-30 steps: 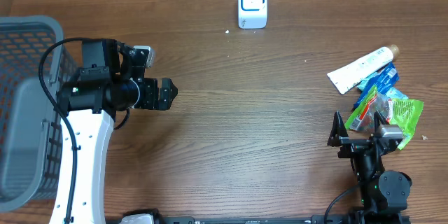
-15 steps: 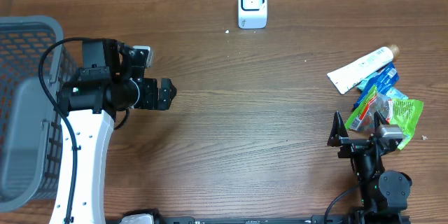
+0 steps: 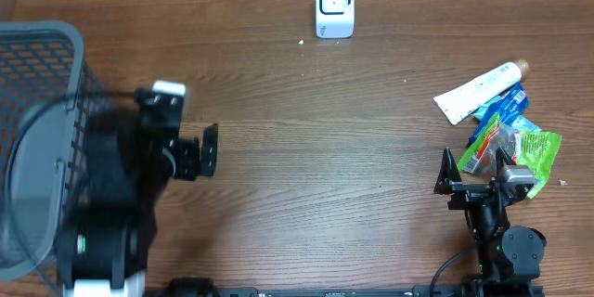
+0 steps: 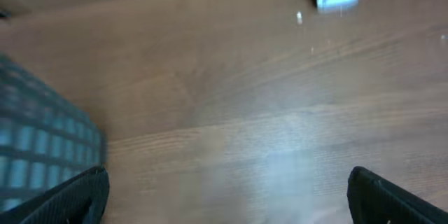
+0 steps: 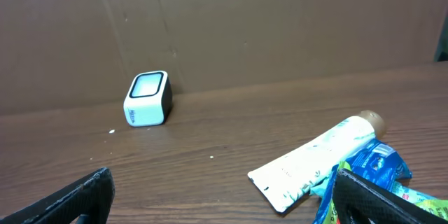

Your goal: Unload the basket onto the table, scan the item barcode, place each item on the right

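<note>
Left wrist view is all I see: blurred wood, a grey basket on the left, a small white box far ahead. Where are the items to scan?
Observer: Piled near the table's right edge: a white tube, blue packets and a green packet.
Operator: Does the right arm hold one?
Observer: No. The right arm has its jaws open and empty, close beside the pile.
Operator: And the white box?
Observer: The scanner stands against the brown back wall, its pale window tilted upward.
</note>
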You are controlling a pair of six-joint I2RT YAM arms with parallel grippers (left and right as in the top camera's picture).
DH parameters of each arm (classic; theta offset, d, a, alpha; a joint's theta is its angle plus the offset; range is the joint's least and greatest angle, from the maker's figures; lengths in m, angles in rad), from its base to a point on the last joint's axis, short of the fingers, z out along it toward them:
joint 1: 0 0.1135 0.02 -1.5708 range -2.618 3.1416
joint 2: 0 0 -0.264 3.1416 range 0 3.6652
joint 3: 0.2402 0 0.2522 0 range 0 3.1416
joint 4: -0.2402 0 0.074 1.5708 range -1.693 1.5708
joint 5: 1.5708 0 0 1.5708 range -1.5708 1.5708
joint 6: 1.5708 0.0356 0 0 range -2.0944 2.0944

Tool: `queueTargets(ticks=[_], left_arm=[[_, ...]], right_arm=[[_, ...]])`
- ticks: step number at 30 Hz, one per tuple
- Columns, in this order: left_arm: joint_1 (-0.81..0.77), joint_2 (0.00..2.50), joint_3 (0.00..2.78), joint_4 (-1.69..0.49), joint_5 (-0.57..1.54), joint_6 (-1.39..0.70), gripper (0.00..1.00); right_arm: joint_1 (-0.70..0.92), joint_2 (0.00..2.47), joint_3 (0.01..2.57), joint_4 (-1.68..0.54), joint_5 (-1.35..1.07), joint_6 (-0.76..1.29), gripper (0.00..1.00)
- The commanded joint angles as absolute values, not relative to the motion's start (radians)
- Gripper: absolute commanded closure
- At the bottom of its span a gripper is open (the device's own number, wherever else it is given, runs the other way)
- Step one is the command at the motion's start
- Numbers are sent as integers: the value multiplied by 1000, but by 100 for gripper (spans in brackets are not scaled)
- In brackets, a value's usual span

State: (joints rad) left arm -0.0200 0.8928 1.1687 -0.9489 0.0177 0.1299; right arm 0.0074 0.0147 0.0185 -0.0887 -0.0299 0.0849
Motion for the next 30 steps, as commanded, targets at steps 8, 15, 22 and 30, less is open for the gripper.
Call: queueTargets(ticks=[8, 15, 22, 30], left_arm=[[-24, 505, 702, -490, -6, 123, 1], [-24, 258, 365, -136, -4, 96, 1], [-4, 14, 106, 9, 1, 99, 1], [-3, 3, 13, 26, -1, 97, 1]], right_arm=[[14, 3, 8, -80, -39, 81, 0], [14, 3, 8, -80, -39, 81, 0], [14, 3, 8, -80, -39, 81, 0], [14, 3, 8, -80, -39, 81, 0]])
